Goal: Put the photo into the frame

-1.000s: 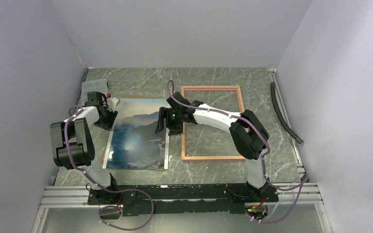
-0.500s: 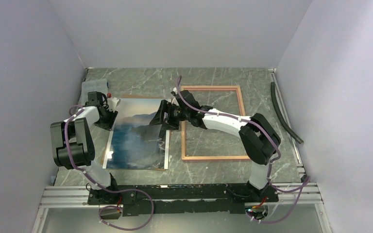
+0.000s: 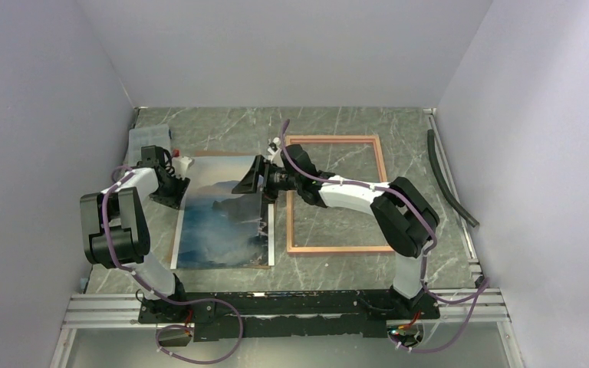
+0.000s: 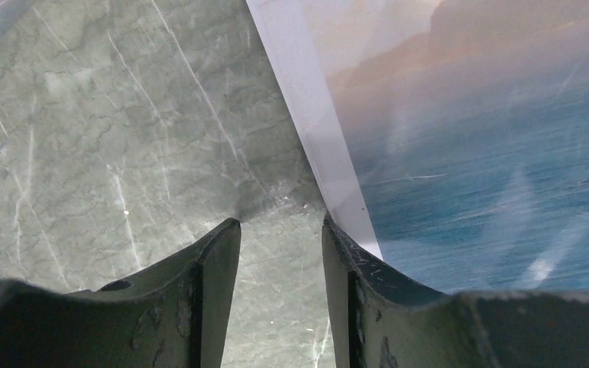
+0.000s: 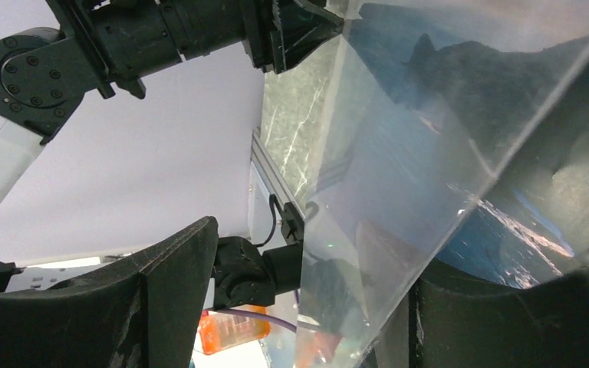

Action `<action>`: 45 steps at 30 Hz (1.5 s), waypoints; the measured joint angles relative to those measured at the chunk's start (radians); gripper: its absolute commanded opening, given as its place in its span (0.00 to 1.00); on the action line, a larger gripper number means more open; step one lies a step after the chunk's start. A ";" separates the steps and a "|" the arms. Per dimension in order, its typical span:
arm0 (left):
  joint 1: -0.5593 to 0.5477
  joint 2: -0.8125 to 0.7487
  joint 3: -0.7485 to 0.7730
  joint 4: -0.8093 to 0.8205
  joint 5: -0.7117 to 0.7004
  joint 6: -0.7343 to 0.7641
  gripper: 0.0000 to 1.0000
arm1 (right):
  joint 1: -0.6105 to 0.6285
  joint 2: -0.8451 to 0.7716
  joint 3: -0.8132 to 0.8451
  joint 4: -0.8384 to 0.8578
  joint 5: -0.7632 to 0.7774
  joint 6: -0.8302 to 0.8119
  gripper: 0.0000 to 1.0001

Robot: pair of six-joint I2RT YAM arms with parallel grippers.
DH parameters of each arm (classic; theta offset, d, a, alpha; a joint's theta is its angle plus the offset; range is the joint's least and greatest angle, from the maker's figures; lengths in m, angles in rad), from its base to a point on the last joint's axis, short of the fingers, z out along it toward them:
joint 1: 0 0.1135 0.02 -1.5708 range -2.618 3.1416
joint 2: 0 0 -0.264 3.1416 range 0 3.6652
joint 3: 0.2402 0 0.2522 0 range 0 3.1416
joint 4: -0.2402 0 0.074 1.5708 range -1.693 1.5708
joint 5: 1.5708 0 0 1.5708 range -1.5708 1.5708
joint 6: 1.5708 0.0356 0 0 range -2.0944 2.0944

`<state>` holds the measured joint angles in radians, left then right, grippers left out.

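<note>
The photo [image 3: 222, 222] lies face up on the worktop [image 3: 337, 123], just left of the frame [image 3: 336, 248] and not in it. It sits on a brown backing board [image 3: 175, 244] that shows along its left side. Its far right corner looks raised where the right arm reaches in. There the right fingers [image 5: 161, 291] stand spread and released, with a glossy sheet edge rising between them. The sheet leans on one finger and is well apart from the other, and I cannot tell whether it is the print itself or a clear cover over it. The left fingers [image 4: 207, 276] are parted too and grasp nothing; one tip is at the white border on the photo's left edge, with bare marble between them. The step in hand seems to be getting a hold on that lifted corner. To do it well, close the right fingers squarely on the margin only, so the gloss is not creased. Let the left tip steady the opposite edge until the hold is sure, then free it so the print does not buckle. The frame lies flat and near, so a low, level carry over its left rail should serve, with corners lined up before release.
</note>
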<state>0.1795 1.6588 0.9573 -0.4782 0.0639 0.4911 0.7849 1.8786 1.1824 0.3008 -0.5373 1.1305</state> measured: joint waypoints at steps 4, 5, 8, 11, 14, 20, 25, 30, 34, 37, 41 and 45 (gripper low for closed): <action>0.000 -0.002 0.000 -0.006 0.003 0.000 0.50 | 0.000 0.000 0.005 -0.051 0.011 -0.038 0.57; 0.001 -0.002 0.000 -0.011 0.004 0.000 0.51 | -0.001 -0.001 0.010 -0.076 0.017 -0.054 0.53; 0.011 -0.002 0.008 -0.038 0.015 0.000 0.53 | -0.004 -0.013 0.016 -0.167 0.048 -0.117 0.38; 0.032 -0.002 0.032 -0.103 0.033 0.000 0.56 | -0.011 -0.045 0.022 -0.250 0.076 -0.173 0.20; 0.047 -0.002 0.073 -0.146 0.044 0.002 0.58 | -0.021 -0.068 0.056 -0.321 0.093 -0.224 0.05; 0.052 -0.027 0.158 -0.227 0.055 0.002 0.61 | -0.043 -0.083 0.136 -0.415 0.108 -0.295 0.00; 0.039 -0.051 0.227 -0.288 0.066 0.000 0.62 | -0.116 -0.156 0.145 -0.494 0.068 -0.351 0.00; -0.044 -0.054 0.305 -0.335 0.079 -0.026 0.63 | -0.256 -0.309 0.166 -0.602 0.040 -0.431 0.00; -0.159 -0.053 0.358 -0.355 0.082 -0.061 0.63 | -0.408 -0.449 0.166 -0.711 0.018 -0.509 0.00; -0.267 -0.039 0.397 -0.360 0.084 -0.087 0.67 | -0.522 -0.509 0.164 -0.805 0.015 -0.576 0.00; -0.412 0.037 0.447 -0.357 0.070 -0.117 0.67 | -0.601 -0.521 0.124 -0.919 0.060 -0.646 0.00; -0.541 0.156 0.500 -0.359 0.063 -0.159 0.67 | -0.643 -0.521 0.052 -1.032 0.104 -0.684 0.00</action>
<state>-0.3614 1.8145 1.4570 -0.8375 0.1268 0.3325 0.1421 1.3575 1.2343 -0.7311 -0.4335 0.4465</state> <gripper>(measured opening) 0.672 0.012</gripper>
